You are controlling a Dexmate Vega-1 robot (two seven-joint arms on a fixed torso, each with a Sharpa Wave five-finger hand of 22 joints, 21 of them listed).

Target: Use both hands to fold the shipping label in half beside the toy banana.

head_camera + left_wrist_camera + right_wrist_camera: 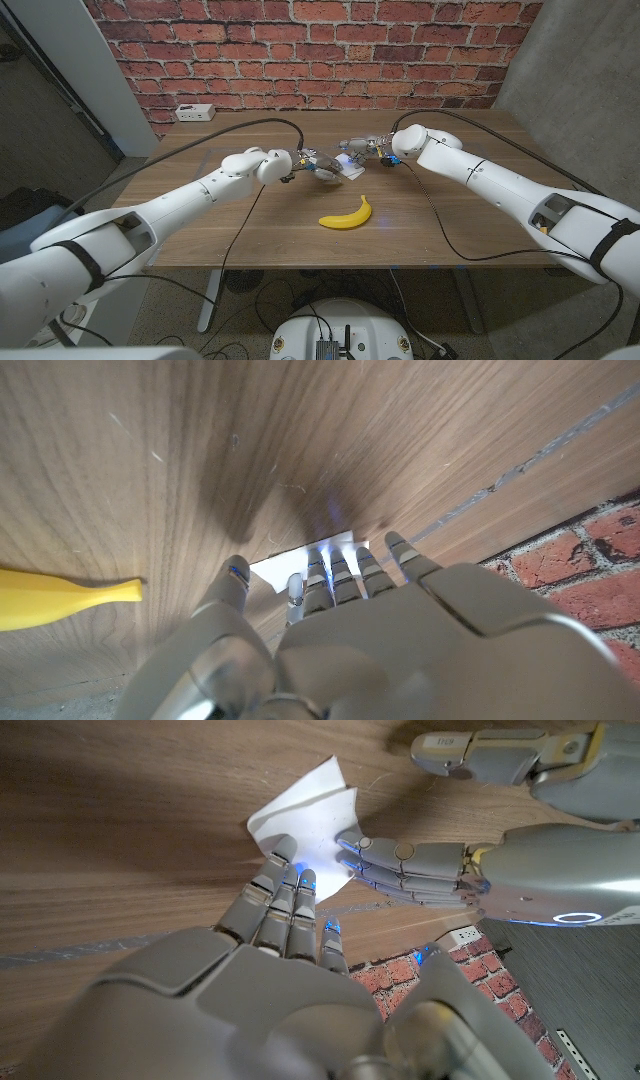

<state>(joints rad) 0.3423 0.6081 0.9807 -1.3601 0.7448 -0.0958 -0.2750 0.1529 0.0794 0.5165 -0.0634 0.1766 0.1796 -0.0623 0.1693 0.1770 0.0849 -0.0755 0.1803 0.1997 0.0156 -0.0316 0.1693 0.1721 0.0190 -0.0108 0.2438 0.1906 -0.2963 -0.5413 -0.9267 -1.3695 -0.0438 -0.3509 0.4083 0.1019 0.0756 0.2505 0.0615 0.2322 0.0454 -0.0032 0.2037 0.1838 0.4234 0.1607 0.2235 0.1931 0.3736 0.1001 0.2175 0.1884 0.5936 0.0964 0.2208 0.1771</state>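
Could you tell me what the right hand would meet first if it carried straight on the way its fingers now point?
The shipping label: the right hand has its fingertips already at the label's edge. Just beyond, probably, come the left hand's fingers, which lie on the label from the opposite side.

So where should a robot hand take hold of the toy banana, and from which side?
Around its thick middle, from above. The toy banana lies flat on the table, curved, clear of both hands, so fingers can close across its width. Its tapering ends offer less to hold. The right robot hand looks slightly closer.
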